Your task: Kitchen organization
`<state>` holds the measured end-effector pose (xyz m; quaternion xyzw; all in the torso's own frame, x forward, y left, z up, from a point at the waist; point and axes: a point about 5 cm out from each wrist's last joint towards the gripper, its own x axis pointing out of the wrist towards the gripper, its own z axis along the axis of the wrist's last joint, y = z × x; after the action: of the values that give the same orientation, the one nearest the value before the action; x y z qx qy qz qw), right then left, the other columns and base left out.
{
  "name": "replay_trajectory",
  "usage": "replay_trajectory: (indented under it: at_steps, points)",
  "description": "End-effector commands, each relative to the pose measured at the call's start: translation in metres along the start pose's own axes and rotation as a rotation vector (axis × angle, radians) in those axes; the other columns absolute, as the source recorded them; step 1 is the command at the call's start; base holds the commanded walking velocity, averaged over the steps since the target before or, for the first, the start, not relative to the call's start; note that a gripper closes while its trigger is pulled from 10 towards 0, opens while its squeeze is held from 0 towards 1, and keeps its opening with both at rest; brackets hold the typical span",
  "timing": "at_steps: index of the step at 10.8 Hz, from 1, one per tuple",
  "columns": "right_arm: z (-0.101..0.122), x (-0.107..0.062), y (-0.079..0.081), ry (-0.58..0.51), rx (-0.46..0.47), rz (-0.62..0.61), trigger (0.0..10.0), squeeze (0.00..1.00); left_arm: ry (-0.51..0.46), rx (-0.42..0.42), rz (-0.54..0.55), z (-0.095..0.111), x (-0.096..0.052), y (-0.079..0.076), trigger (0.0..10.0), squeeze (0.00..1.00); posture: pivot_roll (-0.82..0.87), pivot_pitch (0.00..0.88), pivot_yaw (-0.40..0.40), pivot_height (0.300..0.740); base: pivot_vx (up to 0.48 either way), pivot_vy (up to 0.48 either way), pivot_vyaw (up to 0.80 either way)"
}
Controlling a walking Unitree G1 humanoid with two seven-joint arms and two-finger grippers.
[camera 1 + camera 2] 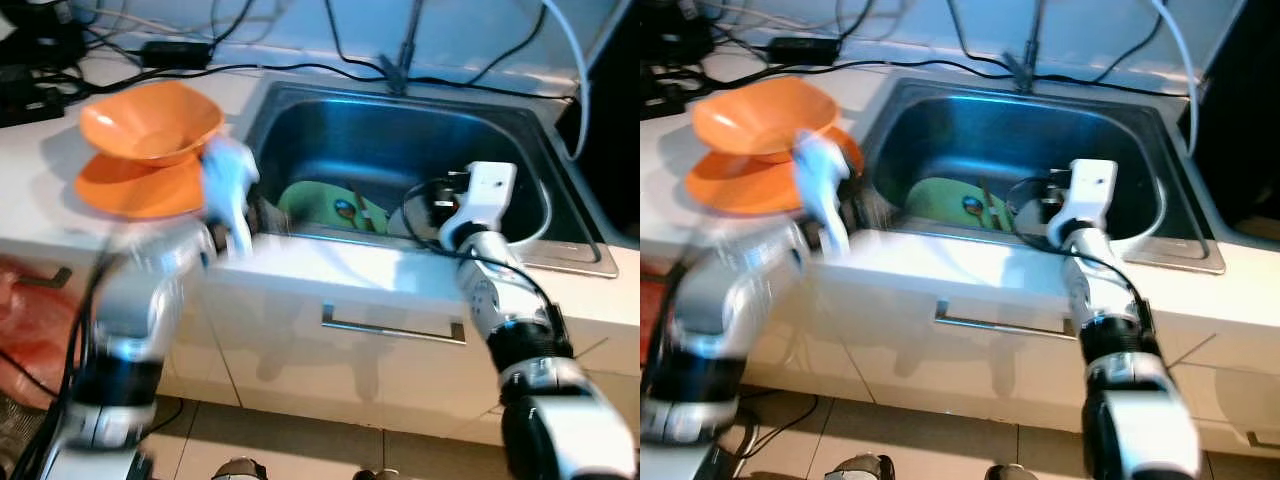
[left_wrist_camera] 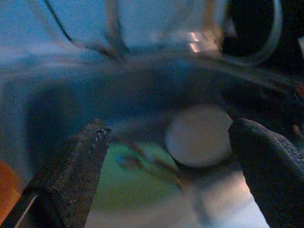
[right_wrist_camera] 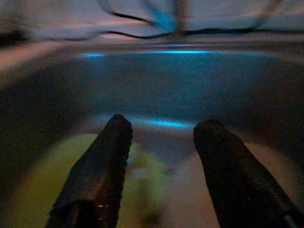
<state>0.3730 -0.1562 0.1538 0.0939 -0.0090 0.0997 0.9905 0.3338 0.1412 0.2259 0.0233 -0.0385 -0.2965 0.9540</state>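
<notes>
An orange bowl (image 1: 150,125) rests on an orange plate (image 1: 130,190) on the white counter, left of the steel sink (image 1: 400,120). A green plate (image 1: 330,205) lies in the sink's near side, with a small white round dish (image 2: 199,135) beside it. My left arm is blurred at the sink's near left corner. Its gripper (image 2: 170,128) is open, looking into the basin with nothing between the fingers. My right gripper (image 3: 164,123) points nearly level over the sink to the right of the green plate (image 3: 42,190). It is open and empty.
Black cables (image 1: 300,70) run along the back of the counter and past the faucet base (image 1: 402,65). A drawer handle (image 1: 395,330) sits in the cabinet front below the sink. A red bag (image 1: 30,320) hangs low on the left.
</notes>
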Motion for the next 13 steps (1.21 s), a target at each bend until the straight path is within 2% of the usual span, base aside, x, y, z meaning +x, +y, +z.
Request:
replay_trajectory:
  at_steps: [1,2,3,4,5,6,7,8,9,13]
  points:
    - [0.013,-0.006,0.021,-0.048,0.054,0.188,10.0,1.00,-0.035,0.002,0.140,0.004,-0.002,0.018,10.0,1.00,0.13,0.091,-0.019,0.740,0.000,0.000,0.00]
    - [0.019,-0.012,0.033,-0.071,0.060,0.295,10.0,1.00,-0.055,0.018,0.224,0.008,-0.004,0.028,10.0,1.00,0.13,0.089,-0.020,0.740,0.000,0.000,0.00]
    - [0.025,-0.021,0.045,-0.083,0.065,0.404,10.0,0.85,-0.074,0.064,0.366,0.012,-0.008,0.044,10.0,1.00,0.12,0.087,-0.022,0.740,0.000,0.000,0.00]
    - [0.027,-0.025,0.048,-0.082,0.072,0.441,10.0,0.85,-0.083,0.091,0.450,0.015,-0.011,0.053,10.0,1.00,0.12,0.087,-0.022,0.740,0.000,0.000,0.00]
    - [0.026,-0.032,0.051,-0.055,0.041,0.482,10.0,0.00,-0.092,0.116,0.627,0.018,-0.021,0.075,10.0,1.00,0.12,0.085,-0.021,0.740,0.000,0.000,0.00]
    - [0.026,-0.037,0.055,-0.042,0.031,0.517,10.0,0.00,-0.055,0.137,0.731,0.017,-0.029,0.090,10.0,1.00,0.12,0.080,-0.018,0.740,0.000,0.000,0.00]
    - [0.024,-0.040,0.059,-0.028,0.019,0.540,10.0,0.00,0.007,0.167,0.782,0.012,-0.034,0.100,10.0,0.84,0.12,0.080,-0.018,0.740,0.000,0.000,0.00]
    - [0.024,-0.043,0.062,-0.019,0.015,0.554,10.0,0.00,0.039,0.179,0.747,0.009,-0.031,0.102,10.0,0.64,0.12,0.080,-0.018,0.740,0.000,0.000,0.00]
    - [0.024,-0.045,0.064,-0.011,0.012,0.563,10.0,0.00,0.094,0.181,0.657,0.005,-0.024,0.101,10.0,0.00,0.12,0.078,-0.011,0.740,0.000,0.000,0.00]
    - [0.026,-0.049,0.064,-0.004,0.013,0.559,10.0,0.00,0.186,0.300,0.474,0.009,-0.010,0.103,10.0,0.00,0.11,0.078,0.001,0.740,0.000,0.000,0.00]
